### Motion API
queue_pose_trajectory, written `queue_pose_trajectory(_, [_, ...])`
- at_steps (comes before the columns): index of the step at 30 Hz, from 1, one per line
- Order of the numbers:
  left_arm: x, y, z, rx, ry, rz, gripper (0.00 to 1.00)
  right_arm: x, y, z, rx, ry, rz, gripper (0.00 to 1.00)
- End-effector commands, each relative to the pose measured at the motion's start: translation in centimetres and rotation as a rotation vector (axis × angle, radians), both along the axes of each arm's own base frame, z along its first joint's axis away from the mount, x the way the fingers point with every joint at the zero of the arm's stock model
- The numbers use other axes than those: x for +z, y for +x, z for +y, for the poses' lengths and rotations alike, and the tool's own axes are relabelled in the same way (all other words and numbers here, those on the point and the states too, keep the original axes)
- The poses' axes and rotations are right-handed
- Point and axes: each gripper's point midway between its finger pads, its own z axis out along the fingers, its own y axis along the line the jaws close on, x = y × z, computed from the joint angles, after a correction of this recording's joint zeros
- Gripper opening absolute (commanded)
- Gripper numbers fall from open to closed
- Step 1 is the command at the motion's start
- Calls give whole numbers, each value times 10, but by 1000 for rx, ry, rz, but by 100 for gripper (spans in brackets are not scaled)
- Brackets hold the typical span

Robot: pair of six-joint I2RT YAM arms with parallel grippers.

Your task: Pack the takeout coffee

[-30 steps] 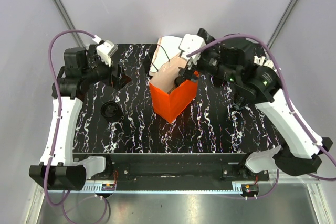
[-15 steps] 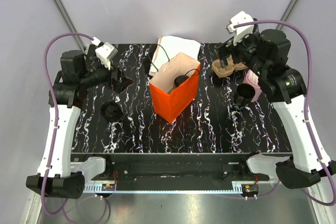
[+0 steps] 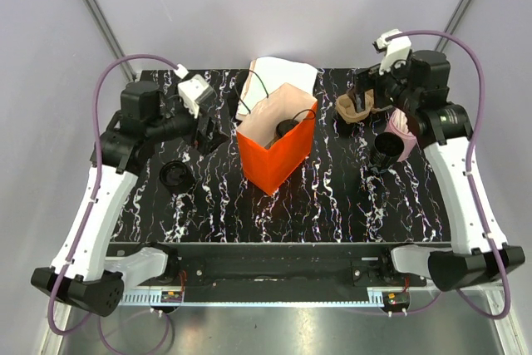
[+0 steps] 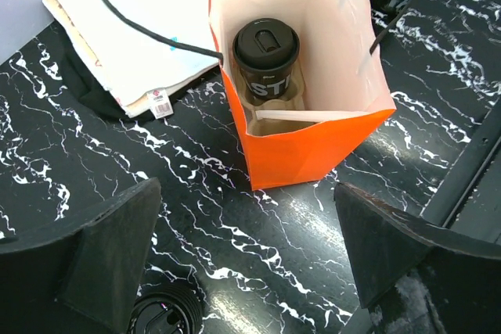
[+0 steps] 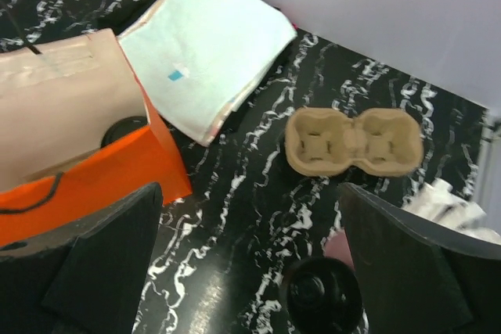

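Observation:
The takeout coffee (image 4: 266,52), a black lidded cup, stands in a cardboard holder inside the open orange bag (image 4: 313,146), also seen in the top view as the coffee (image 3: 287,128) in the bag (image 3: 274,155). My left gripper (image 4: 250,263) hangs open just left of the bag, with nothing between its fingers; in the top view the left gripper (image 3: 209,126) is level with the bag's left wall. My right gripper (image 5: 250,271) is open and empty at the back right, above the table near a cardboard carrier (image 5: 354,141); the top view has the right gripper (image 3: 362,99) there too.
Another black round-rimmed cup (image 3: 384,149) stands against a pink cup (image 3: 403,132) of white sticks (image 5: 450,201). A black ribbed cup with a lid (image 3: 175,175) stands left of the bag. Folded white bags (image 3: 278,76) lie behind it.
My right arm has drawn back from over the orange bag to the back right corner. My left arm has swung right, closer to the bag. Both grippers stayed open.

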Motion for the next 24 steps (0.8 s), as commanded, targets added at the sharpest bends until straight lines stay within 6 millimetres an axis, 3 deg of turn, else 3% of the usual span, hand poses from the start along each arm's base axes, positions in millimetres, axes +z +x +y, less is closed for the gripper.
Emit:
queue_pose_trajectory(1, [-2,21,0,69,45,-54,99,21,17,31,117,119,-12,100])
queue_pose_trajectory(3, [-5,29,0,89,61,-50,99,26,31,41,152,142,-1,99])
queue_pose_trajectory(9, [-11,46,-5,115,96,-35,99,21,68,68,241,198,85,84])
queue_pose_trajectory(12, [-17,50,-13,99,109,-23,99,9,84,78,259,193,131,78])
queue_pose_trajectory(13, [-19,53,-15,100,115,-15,99,-7,89,86,270,179,178,77])
queue_pose_trajectory(14, [-19,54,-16,100,115,-17,99,-2,90,90,278,170,167,77])
queue_pose_trajectory(19, [-11,58,-24,76,93,-24,99,-33,95,110,286,90,219,75])
queue_pose_trajectory(24, [-10,58,-33,54,75,-10,99,-50,92,116,288,39,243,72])
